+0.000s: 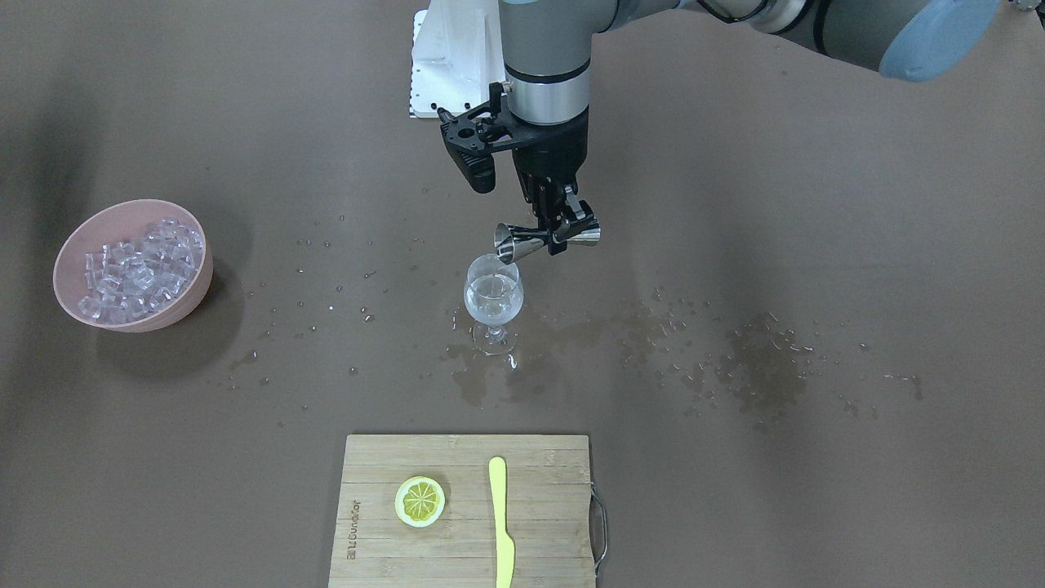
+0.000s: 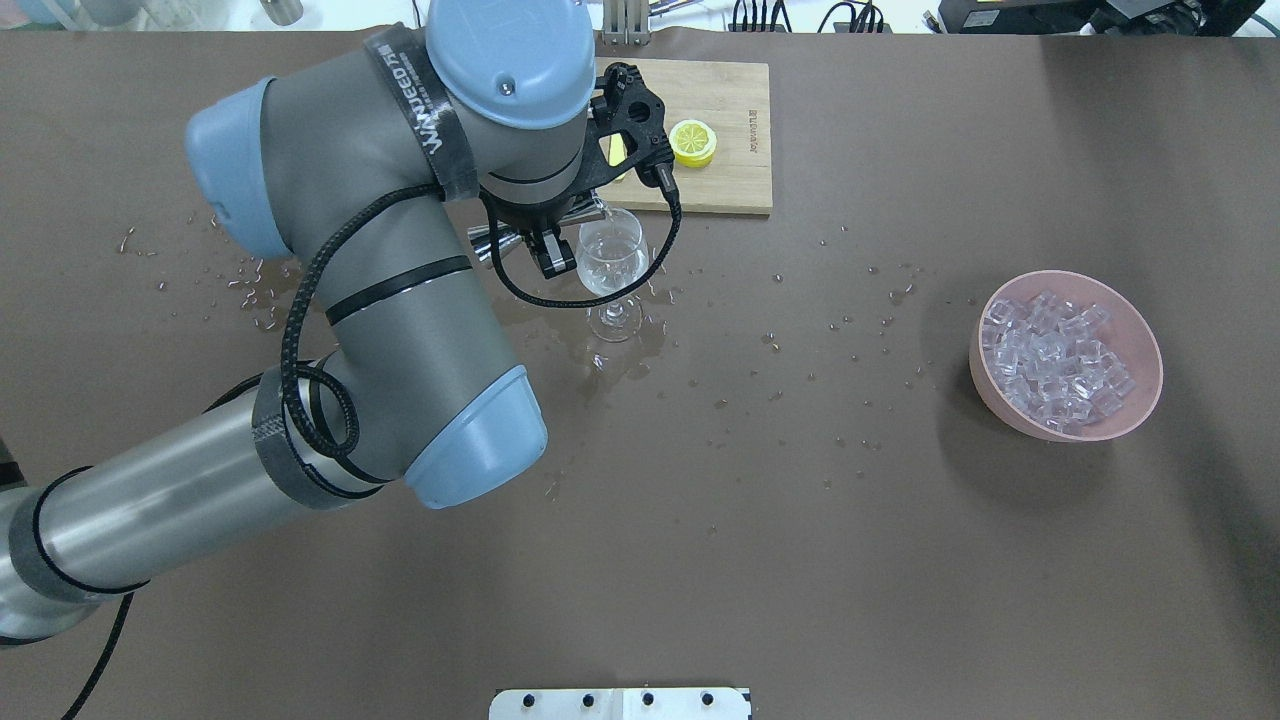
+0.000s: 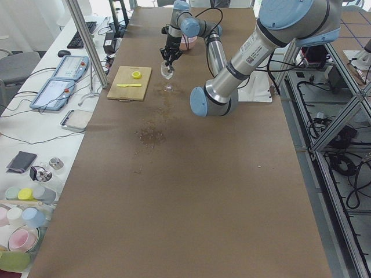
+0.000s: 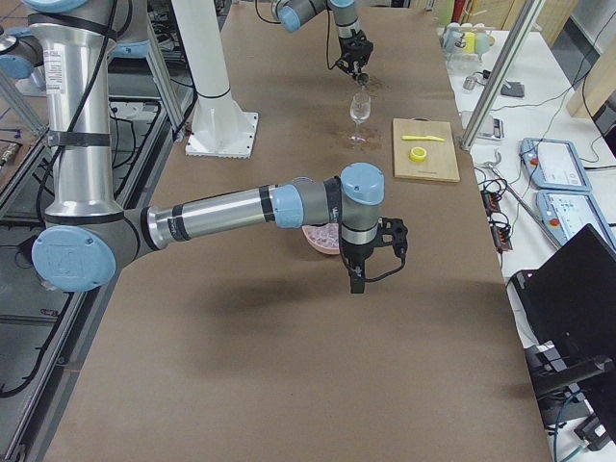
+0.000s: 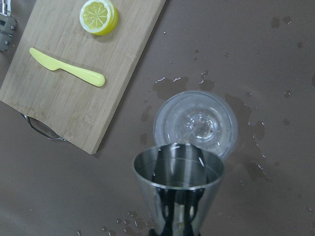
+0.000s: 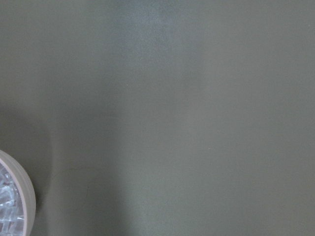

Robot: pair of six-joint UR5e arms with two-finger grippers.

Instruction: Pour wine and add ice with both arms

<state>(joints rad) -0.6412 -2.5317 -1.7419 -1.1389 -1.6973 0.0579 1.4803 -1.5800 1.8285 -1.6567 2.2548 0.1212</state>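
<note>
Left of the glass (image 2: 610,262), the left arm (image 2: 400,300) reaches in over the counter (image 2: 800,520). Its gripper (image 1: 559,237) is pinched on the waist of a steel measuring cup (image 1: 514,242). The cup lies tipped on its side with its open mouth right over the glass's rim, a hold that seems meant to drop the liquid straight into the glass rather than onto the counter.

The wine (image 1: 492,292) is a small clear pool in the glass, just below the gripper and a little to one side of it. Whether any is left in the cup I cannot tell. Wet patches (image 1: 490,380) and drops lie around the foot of the glass.

Just beyond the glass sits a cutting board (image 2: 735,120) with a lemon slice (image 2: 692,141), well clear of the pour.

Well to the right of the glass, a pink bowl (image 2: 1140,395) holds the heaped ice (image 2: 1055,360), far from the left gripper. No cubes show in the glass, so that step looks undone. The right gripper (image 4: 354,281) hangs just beside the bowl, on the side away from the glass, probably parked there for the ice. Whether it is spread or pressed together I cannot tell.
</note>
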